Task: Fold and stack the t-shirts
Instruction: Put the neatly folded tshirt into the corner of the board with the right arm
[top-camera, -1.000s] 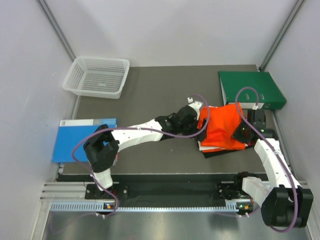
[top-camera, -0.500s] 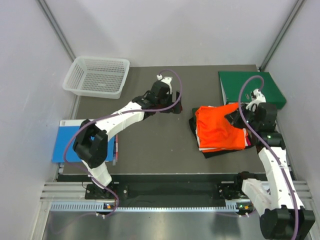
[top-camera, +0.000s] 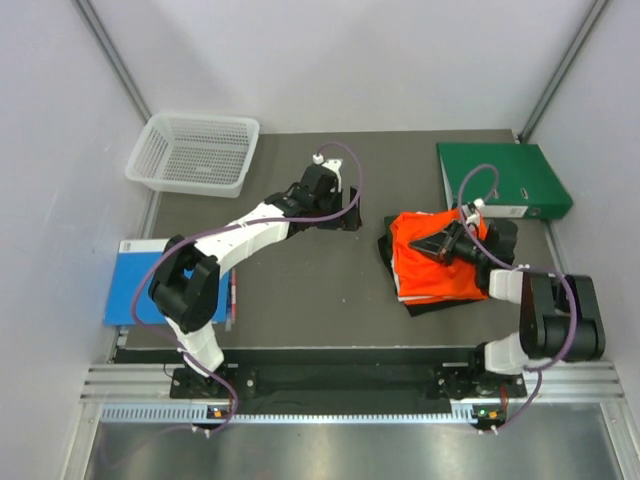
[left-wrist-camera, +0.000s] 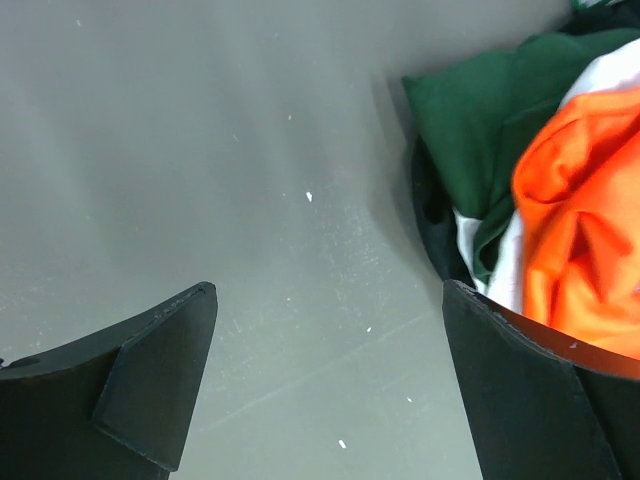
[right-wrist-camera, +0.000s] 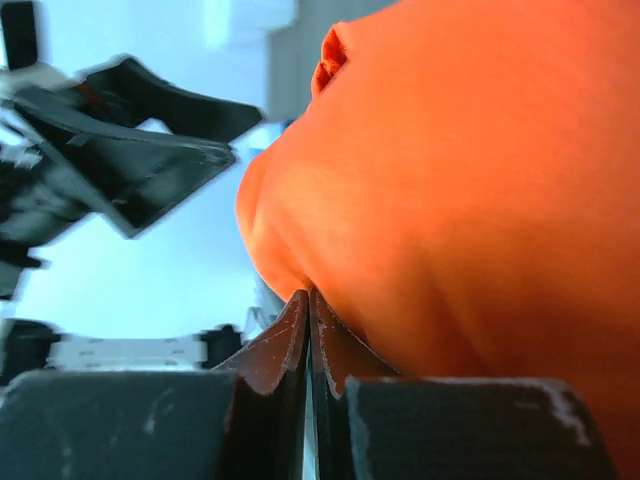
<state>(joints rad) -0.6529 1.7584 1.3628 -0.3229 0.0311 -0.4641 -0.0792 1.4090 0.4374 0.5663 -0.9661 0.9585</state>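
Observation:
A folded orange t-shirt (top-camera: 440, 268) lies on top of a stack with white, dark green (left-wrist-camera: 470, 110) and black layers, at the right of the table. The orange cloth also shows at the right of the left wrist view (left-wrist-camera: 580, 230). My right gripper (top-camera: 438, 244) lies low over the shirt's top and points left. Its jaws are closed together with a fold of the orange t-shirt (right-wrist-camera: 470, 180) at their tips (right-wrist-camera: 308, 298). My left gripper (top-camera: 345, 220) is open and empty over bare table (left-wrist-camera: 328, 290), just left of the stack.
A white mesh basket (top-camera: 195, 152) stands at the back left. A green binder (top-camera: 505, 178) lies at the back right, behind the stack. A blue folder (top-camera: 165, 280) lies at the left edge, beside the left arm's base.
My left gripper left the stack and swung back left over the table, then held still. My right gripper swung left across the orange shirt's top.

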